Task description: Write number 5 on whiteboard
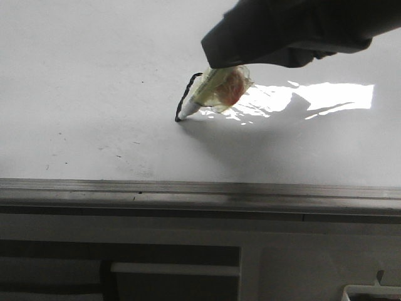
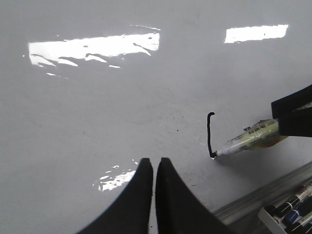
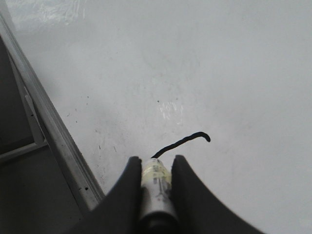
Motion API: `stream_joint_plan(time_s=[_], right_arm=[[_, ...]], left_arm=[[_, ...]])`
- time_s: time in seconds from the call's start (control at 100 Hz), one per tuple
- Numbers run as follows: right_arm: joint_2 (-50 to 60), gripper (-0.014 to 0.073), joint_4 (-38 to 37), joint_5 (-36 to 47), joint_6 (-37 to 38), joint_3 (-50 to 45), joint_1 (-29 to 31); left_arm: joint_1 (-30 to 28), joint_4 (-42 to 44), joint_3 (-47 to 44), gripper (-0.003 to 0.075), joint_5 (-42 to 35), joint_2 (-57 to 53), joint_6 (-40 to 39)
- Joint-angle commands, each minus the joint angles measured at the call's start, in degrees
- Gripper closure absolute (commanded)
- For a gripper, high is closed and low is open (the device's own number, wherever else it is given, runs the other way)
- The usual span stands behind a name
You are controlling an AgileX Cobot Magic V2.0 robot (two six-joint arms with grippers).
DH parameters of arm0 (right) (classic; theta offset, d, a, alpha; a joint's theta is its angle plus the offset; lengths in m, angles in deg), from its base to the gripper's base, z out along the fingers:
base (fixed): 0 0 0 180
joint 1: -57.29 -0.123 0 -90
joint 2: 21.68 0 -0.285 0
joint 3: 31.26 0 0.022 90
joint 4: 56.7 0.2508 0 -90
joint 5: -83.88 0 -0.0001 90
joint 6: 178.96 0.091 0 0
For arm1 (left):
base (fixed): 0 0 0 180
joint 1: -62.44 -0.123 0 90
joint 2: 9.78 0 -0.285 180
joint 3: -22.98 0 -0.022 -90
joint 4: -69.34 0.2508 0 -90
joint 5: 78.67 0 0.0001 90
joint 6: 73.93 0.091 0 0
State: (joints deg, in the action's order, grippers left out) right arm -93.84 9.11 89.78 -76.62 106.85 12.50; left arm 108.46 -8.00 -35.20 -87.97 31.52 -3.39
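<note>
The frame rail [image 1: 188,188] edges the glossy, rigid whiteboard [image 1: 94,75], where the right gripper [image 3: 156,183] clamps a light marker [image 1: 213,91] mid-barrel, tip touching a short stroke [image 1: 186,94]; the left gripper [image 2: 154,170] hovers closed, empty.

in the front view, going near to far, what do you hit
right end effector holding the marker → marker body → marker tip at the end of the black stroke → bare whiteboard with small specks
</note>
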Motion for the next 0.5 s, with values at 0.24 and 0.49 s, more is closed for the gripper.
stream_joint_plan(time_s=[0.24,0.49], right_arm=[[5.62,0.0652,21.66,11.53,-17.59,-2.61,0.73],[4.00,0.0652,29.06,6.38,-22.78,-2.61,-2.97]], left_arm=[[0.11,0.53,1.49,0.0741,-0.30,-0.07,-0.67],[0.11,0.53,1.49,0.0741,-0.30,-0.07,-0.67]])
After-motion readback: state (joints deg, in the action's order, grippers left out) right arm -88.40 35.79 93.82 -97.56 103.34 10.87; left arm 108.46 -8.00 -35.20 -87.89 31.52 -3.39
